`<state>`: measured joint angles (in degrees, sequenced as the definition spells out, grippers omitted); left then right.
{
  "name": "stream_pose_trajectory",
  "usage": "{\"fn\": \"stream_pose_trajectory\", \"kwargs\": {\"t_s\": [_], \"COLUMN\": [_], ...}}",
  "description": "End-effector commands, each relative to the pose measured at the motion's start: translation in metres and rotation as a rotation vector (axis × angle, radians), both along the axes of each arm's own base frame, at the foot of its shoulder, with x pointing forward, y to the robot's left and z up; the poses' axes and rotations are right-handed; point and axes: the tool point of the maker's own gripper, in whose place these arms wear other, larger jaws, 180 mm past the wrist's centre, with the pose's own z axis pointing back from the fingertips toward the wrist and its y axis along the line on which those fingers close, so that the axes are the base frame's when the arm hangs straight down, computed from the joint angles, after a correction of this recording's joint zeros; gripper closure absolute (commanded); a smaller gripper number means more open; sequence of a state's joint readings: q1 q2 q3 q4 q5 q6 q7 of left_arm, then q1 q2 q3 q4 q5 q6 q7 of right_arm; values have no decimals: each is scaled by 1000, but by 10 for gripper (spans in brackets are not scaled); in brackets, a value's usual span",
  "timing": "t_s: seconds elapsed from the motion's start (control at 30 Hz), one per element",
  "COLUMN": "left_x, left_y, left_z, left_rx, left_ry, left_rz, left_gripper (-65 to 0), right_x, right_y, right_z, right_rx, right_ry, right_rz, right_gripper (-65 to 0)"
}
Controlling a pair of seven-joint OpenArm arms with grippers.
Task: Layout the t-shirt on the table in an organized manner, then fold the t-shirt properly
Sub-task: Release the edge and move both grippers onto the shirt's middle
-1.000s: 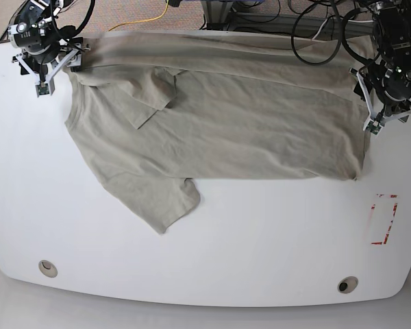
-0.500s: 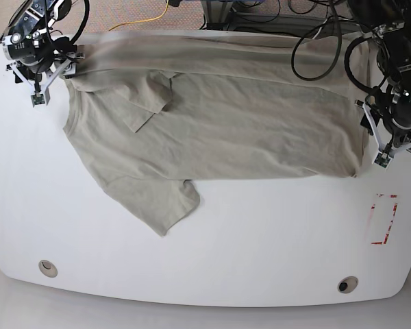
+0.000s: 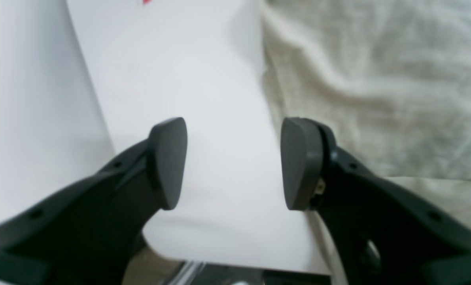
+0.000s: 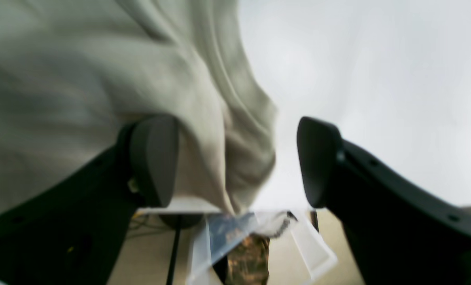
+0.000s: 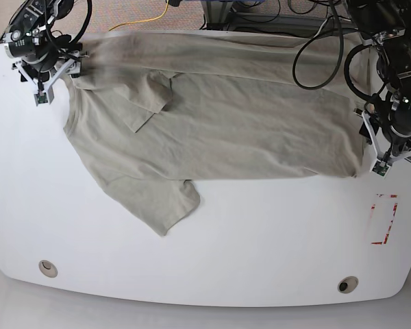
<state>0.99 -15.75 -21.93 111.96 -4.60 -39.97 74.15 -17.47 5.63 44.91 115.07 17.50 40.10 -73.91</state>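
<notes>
Both tools [image 3: 234, 162] [image 4: 235, 162] released, smooth dark pads apart beside soft, creased sage t-shirt [image 5: 219, 130].

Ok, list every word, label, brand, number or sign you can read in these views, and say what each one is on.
None can be read in any view.
The t-shirt is plain, with no print showing.
The red tape rectangle on the table is a bare outline, no lettering.
A blurred clear sheet below the table edge in the right wrist view: any marking is too blurred to read.
</notes>
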Motion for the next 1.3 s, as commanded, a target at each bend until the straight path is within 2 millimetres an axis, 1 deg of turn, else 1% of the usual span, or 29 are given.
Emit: {"fn": "stream_pose_trajectory", "kwargs": {"t_s": [0.0, 0.03, 0.2, 0.33, 0.4, 0.47, 0.57, 0.6, 0.7, 0.77, 0.83, 0.9, 1.03, 1.17, 1.27], "left_x": [6, 7, 15, 17, 18, 21, 26, 26, 35, 40, 49, 56, 70, 81, 87], "left_y": [-3, -4, -6, -7, -7, -11, -14, -14, -17, -17, -18, -18, -17, -15, -14], "left_z": [8, 8, 15, 17, 17, 19, 17, 15, 9, 5, -2, -6, -10, -7, -2], "left_rx": [18, 18, 20, 17, 14, 4, -15, -22, -59, -83, -120, -146, -191, -214, -218], "left_ry": [-20, -21, -42, -50, -57, -78, -98, -95, -99, -100, -104, -110, -122, -139, -153], "left_rz": [-26, -28, -37, -36, -40, -54, -68, -67, -63, -62, -60, -58, -52, -27, -22], "left_gripper": [-353, -353, -353, -353, -353, -353, -353, -353, -353, -353, -353, -353, -353, -353, -353], "right_x": [4, 3, 13, 27, 43, 56, 79, 85, 110, 126, 146, 161, 184, 208, 221], "right_y": [-1, -1, 7, 8, 9, 8, 2, 0, -9, -9, -4, 2, 12, 24, 30], "right_z": [8, 8, 12, 19, 27, 32, 37, 37, 35, 32, 28, 25, 13, 7, 0], "right_rx": [3, 4, 32, 37, 37, 38, 33, 32, 41, 53, 71, 83, 129, 195, 235], "right_ry": [7, 14, -4, -62, -120, -152, -184, -188, -194, -202, -218, -224, -211, -249, -256], "right_rz": [17, 19, 61, 66, 69, 64, 39, 30, -5, -8, 7, 24, 48, 63, 62], "right_gripper": [-452, -452, -452, -452, -452, -452, -452, -452, -452, -452, -452, -452, -452, -452, -452]}}
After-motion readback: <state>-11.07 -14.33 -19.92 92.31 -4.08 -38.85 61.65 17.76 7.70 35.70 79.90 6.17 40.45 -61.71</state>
